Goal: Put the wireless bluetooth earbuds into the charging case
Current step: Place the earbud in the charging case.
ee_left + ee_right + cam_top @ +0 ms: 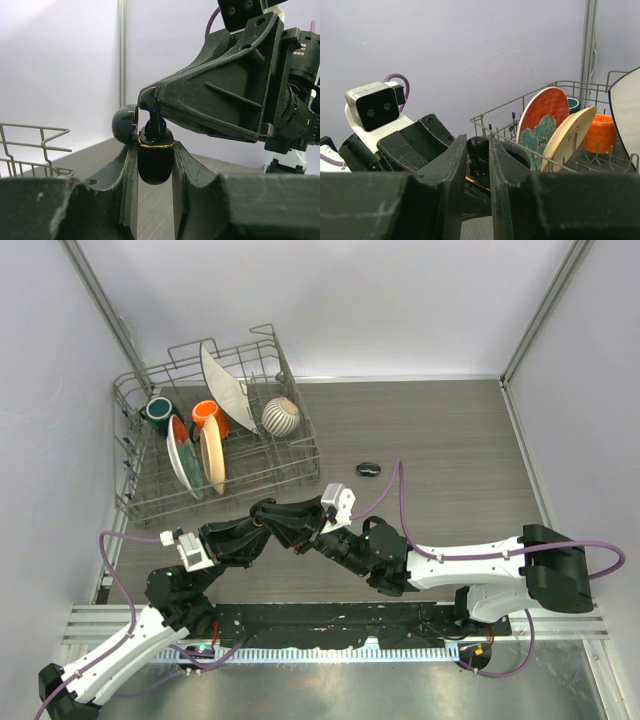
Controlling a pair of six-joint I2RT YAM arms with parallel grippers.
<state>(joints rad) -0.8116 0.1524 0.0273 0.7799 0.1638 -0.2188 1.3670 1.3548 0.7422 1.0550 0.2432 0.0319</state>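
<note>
Because the earbud [154, 125] must drop straight in, left pincer [155, 150] clamps the open case [155, 167] upright above the table [450, 460]; right pincer [477, 145], closed on the earbud, holds it at the case's mouth.

Black-and-white arms [470, 562], purple cables [401, 485], scuffed black gripper fingers [445, 190]

- The dish rack [215, 445] stands at the far left of the table [450, 440], with plates [186, 458] on edge and cups [205, 415] inside it.
- A small oval case [369, 469] lies on the table, right of the rack and apart from it.
- My left hand [300, 525] and right hand [322, 538] meet in front of the rack.
- The charging case [155, 162] sits in my left hand, its lid [124, 125] tipped left.
- The earbud [155, 127] stands in the case's top, my right hand above it.
</note>
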